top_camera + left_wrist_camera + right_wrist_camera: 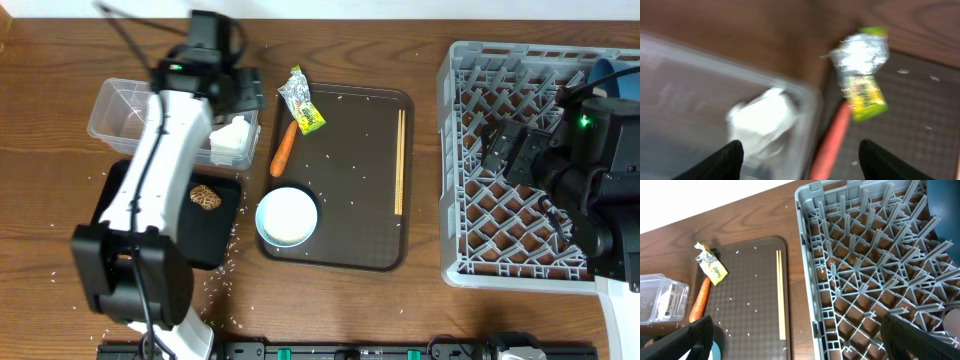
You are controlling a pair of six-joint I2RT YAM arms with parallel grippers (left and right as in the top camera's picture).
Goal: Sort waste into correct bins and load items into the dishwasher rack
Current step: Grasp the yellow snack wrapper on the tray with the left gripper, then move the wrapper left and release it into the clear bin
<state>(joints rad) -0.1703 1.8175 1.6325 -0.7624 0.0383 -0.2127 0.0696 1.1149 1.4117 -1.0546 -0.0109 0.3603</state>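
Crumpled white tissue point(762, 120) sits in the clear plastic tub point(125, 115); left hand point(800, 150) and right hand point(796, 330) both spread apart.

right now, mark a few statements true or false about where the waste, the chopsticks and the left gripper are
1. The chopsticks lie in the rack. False: they lie on the brown tray.
2. The lump is on the black tray. True.
3. The tissue is in the tub. True.
4. The carrot is in the tub. False: it lies on the brown tray, just below the wrapper.
5. The left gripper holds the wrapper. False: it is open and empty, and the wrapper lies on the brown tray.
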